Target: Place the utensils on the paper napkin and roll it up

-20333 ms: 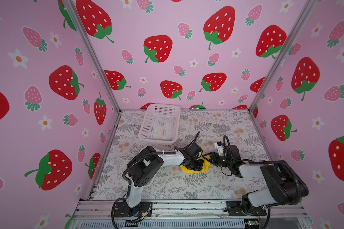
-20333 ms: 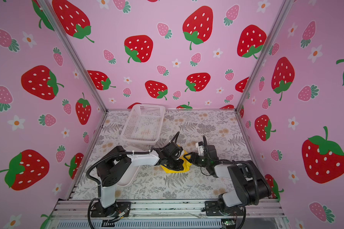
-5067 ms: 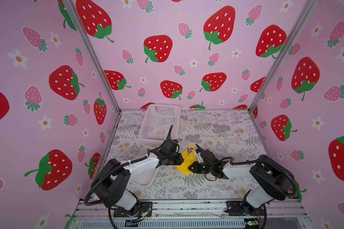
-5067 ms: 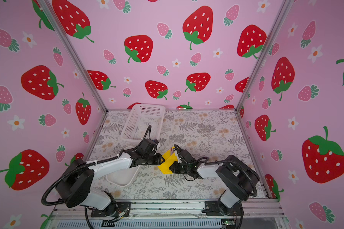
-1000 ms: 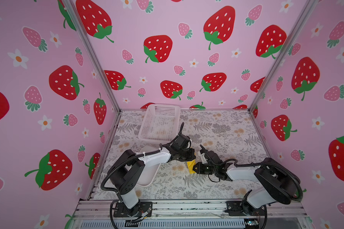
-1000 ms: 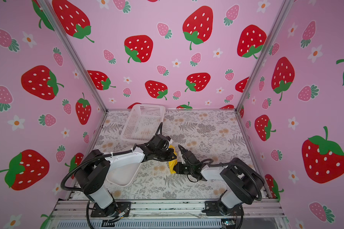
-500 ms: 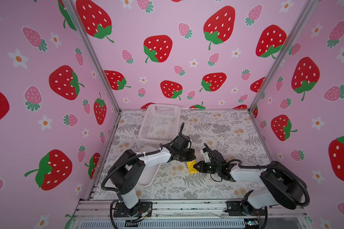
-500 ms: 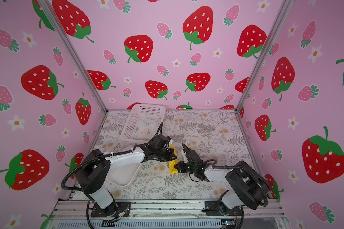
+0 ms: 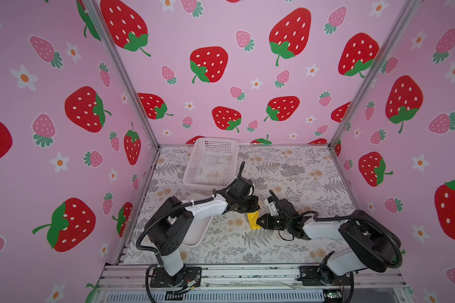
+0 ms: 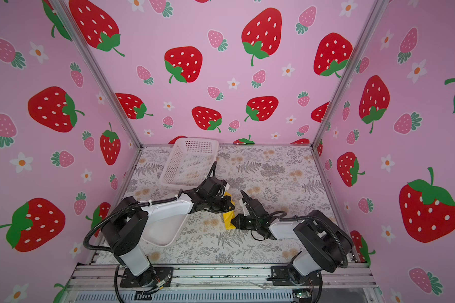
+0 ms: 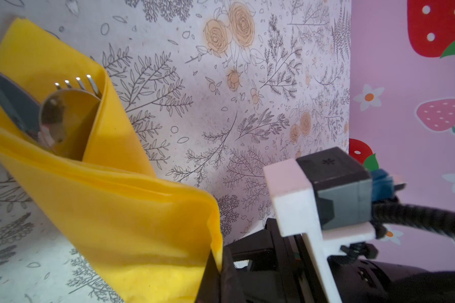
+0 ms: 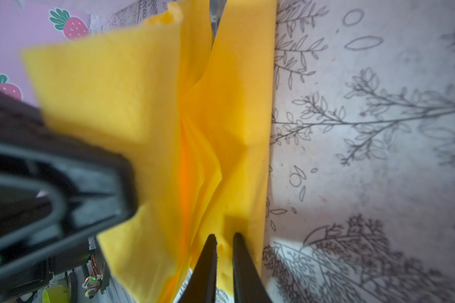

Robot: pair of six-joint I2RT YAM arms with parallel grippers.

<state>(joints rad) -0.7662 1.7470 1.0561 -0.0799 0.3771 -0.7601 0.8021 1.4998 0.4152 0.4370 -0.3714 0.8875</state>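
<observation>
Tight right at the rolled bright yellow paper napkin (image 9: 252,222): left gripper (image 9: 256,210) and right gripper (image 9: 258,223) crowd it from both sides. White perforated plastic basket (image 9: 193,168) sits behind-left, smooth white tray (image 9: 193,244) front-left. Floral mat (image 9: 313,170) behind-right is wide open.

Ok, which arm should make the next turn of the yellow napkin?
Left, probably: the left pincer pinches the flap of the paper napkin folded over the utensils; the right pincer just clamps a fold at one end.

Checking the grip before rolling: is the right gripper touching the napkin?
Touching. The right wrist view shows the right gripper pinching a fold of the paper napkin.
</observation>
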